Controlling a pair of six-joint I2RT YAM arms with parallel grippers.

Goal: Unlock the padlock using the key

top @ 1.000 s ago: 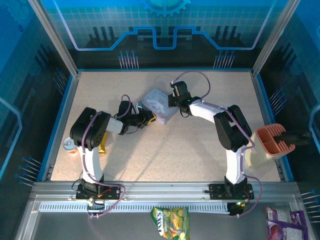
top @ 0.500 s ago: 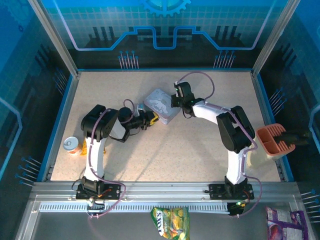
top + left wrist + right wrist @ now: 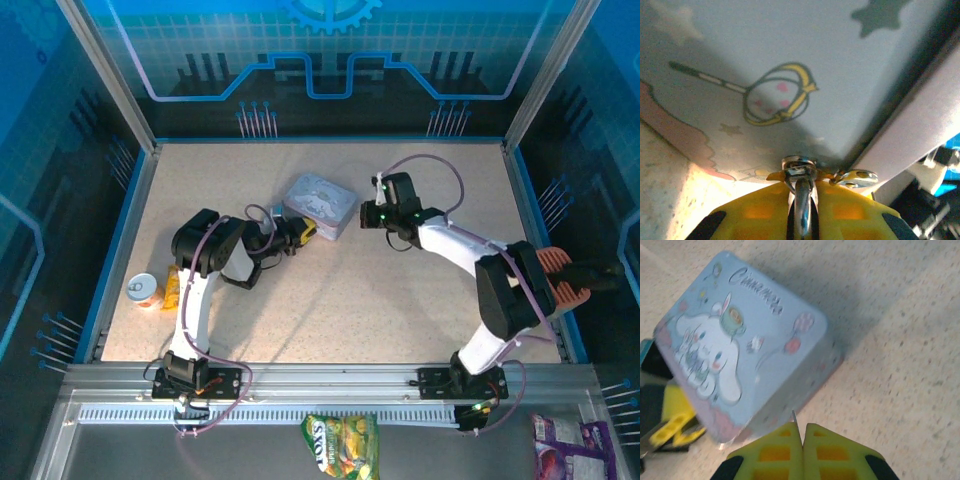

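Two claws were loaded: the padlock [image 3: 799, 170], only its silver loop showing, sat pinched in your left gripper [image 3: 801, 200], right at the near-left wall of the tin [image 3: 322, 203]. Near the tin's right side, your right gripper [image 3: 803, 434] was closed on a thin silver sliver, likely the key [image 3: 793, 416]. You needed the keyhole turned toward that blade, then a slow, straight approach before pushing.

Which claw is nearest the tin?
The left gripper: its yellow tips sit right at the tin's corner. The right gripper hangs a bit apart from it.
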